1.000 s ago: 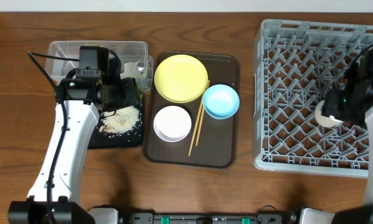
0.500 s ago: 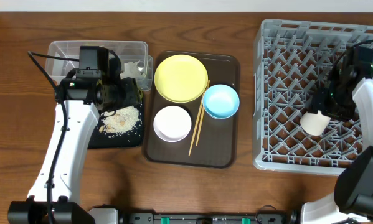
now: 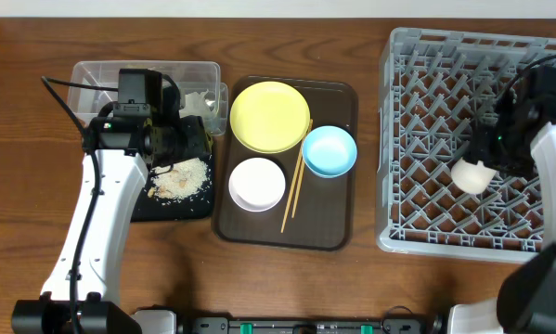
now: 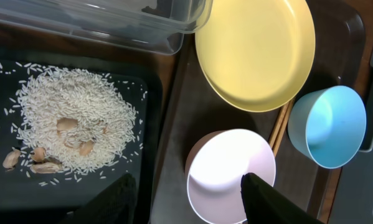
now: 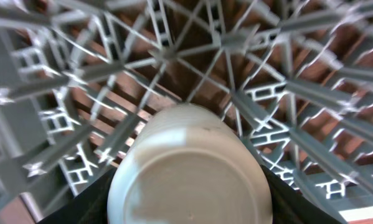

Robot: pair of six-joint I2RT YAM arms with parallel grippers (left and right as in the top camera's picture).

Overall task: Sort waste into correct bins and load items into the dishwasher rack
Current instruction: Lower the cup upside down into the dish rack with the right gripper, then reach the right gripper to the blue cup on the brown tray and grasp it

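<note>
My right gripper (image 3: pixel 486 167) is shut on the small white cup (image 3: pixel 471 175) and holds it bottom-up over the grey dishwasher rack (image 3: pixel 445 237); the wrist view shows the cup's base (image 5: pixel 189 171) between the fingers above the lattice (image 5: pixel 279 106). My left gripper (image 4: pixel 186 199) is open and empty, above the black tray (image 3: pixel 166 206) with the heap of rice crumbs (image 3: pixel 180 178) (image 4: pixel 74 118). The clear tub (image 3: pixel 92 76) lies behind it, with the white tissue (image 3: pixel 197 100) inside. The yellow plate (image 3: pixel 269 115), blue bowl (image 3: pixel 329 150), white bowl (image 3: pixel 256 183) and chopsticks (image 3: pixel 294 190) rest on the brown serving tray (image 3: pixel 333 232). The wrapper is not visible.
The brown wooden table (image 3: pixel 18 186) lies bare at the left and along the front edge. The rack fills the right side. In the left wrist view the white bowl (image 4: pixel 230 171), plate (image 4: pixel 254 50) and blue bowl (image 4: pixel 329 127) lie close to my fingers.
My right gripper carried the white cup a little down and to the left over the rack and tipped it bottom-up. The left arm has not moved.
</note>
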